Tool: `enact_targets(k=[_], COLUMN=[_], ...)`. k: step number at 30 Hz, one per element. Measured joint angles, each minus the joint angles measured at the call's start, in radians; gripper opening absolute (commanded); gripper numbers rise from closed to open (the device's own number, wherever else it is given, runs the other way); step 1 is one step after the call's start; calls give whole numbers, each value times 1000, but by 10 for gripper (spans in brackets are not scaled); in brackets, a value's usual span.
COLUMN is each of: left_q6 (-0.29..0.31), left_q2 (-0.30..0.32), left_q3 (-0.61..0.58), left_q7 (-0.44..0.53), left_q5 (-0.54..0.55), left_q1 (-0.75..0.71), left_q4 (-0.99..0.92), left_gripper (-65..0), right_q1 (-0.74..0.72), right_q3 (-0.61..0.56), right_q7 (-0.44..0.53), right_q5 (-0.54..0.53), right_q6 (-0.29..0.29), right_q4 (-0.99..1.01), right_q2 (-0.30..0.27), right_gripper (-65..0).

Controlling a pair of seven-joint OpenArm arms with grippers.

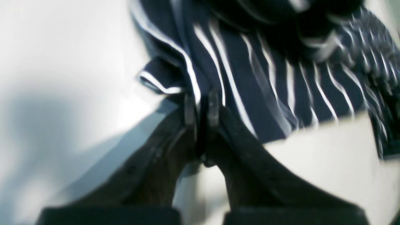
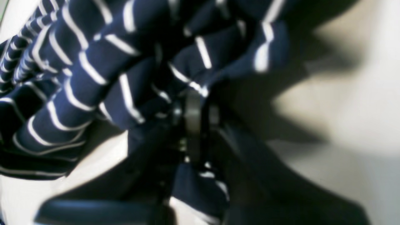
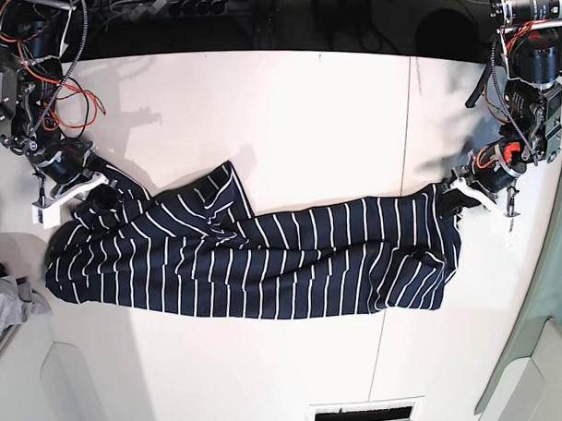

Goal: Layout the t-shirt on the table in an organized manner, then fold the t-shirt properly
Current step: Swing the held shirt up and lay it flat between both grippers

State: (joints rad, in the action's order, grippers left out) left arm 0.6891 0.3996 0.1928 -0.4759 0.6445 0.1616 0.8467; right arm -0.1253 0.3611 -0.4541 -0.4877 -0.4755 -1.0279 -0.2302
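T-shirt (image 3: pixel 255 258) stretched between left tool (image 1: pixel 201 104) and right tool (image 2: pixel 201 106), both clamped on its edges.

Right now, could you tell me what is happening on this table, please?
Two robot arms are working on a striped t-shirt lying stretched but rumpled across the white table. The left tool is shut on one end of the cloth, and the right tool is shut on the other end. No fold is made yet.
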Motion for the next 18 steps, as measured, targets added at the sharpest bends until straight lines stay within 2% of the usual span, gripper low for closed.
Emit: enact_targets(k=[3,5,8,12,15,18], left_q6=[-1,-3,-8,-8,-2,1], left_q2=[21,51,132,262,321,349], left_q3=[-3,-4,-6,-3,-3,-5], left_q7=[-37,-93,-219,-307,-310,-317], left_q5=[106,191,343,575,590,555], left_q1=[-12,-21,-23,-17,-13,6], left_q4=[0,11,71,251,418,531], left_gripper=[-650,-650,-650,-650,-650,-650], right_q1=[16,44,97,158,159,130], right_q3=[0,0,19,110,180,263], right_q7=[-60,-152,-300,-333,-336,-326], right_q5=[-14,-62,-172,-314,-323,-329], right_q6=[-79,-74,-75,-83,-88,-89], right_q4=[-36,-102,-258,-494,-626,-702], right_q2=[-4,-6,-8,-6,-32,-57], right_gripper=[-650,-650,-650,-650,-650,-650])
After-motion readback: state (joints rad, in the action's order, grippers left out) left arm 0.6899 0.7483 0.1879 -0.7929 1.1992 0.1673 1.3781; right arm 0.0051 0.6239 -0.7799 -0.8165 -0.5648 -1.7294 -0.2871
